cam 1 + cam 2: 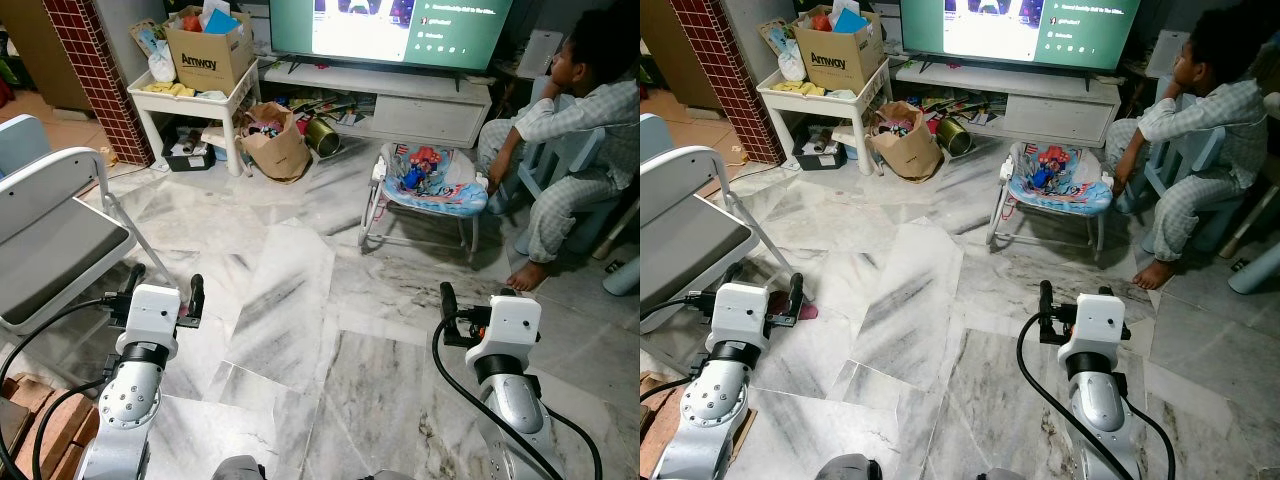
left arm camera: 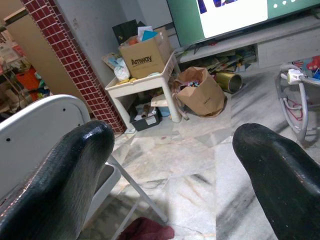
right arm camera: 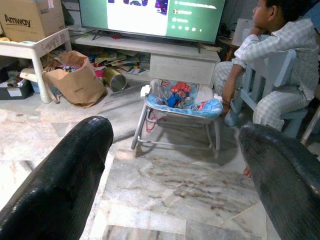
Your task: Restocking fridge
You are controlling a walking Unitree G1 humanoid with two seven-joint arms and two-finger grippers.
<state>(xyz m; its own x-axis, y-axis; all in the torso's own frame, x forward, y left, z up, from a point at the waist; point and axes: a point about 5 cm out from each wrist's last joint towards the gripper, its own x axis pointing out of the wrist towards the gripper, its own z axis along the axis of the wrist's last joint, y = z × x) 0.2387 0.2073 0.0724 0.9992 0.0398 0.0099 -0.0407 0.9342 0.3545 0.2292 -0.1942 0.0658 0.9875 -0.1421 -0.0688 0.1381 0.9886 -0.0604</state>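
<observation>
Left pincer (image 2: pixel 172 145), right pincer (image 3: pixel 175 145) agape, marble floor (image 1: pixel 300 300)

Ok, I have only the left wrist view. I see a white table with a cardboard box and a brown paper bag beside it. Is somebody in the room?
Observer: Yes, a person sits at the robot's right and faces the television.
Operator: What stands in front of this person?
Observer: A baby bouncer with a colourful seat stands on the marble floor.
Operator: Does the right end effector hold something?
Observer: No, the right end effector is open and empty, and it points toward the bouncer.
</observation>
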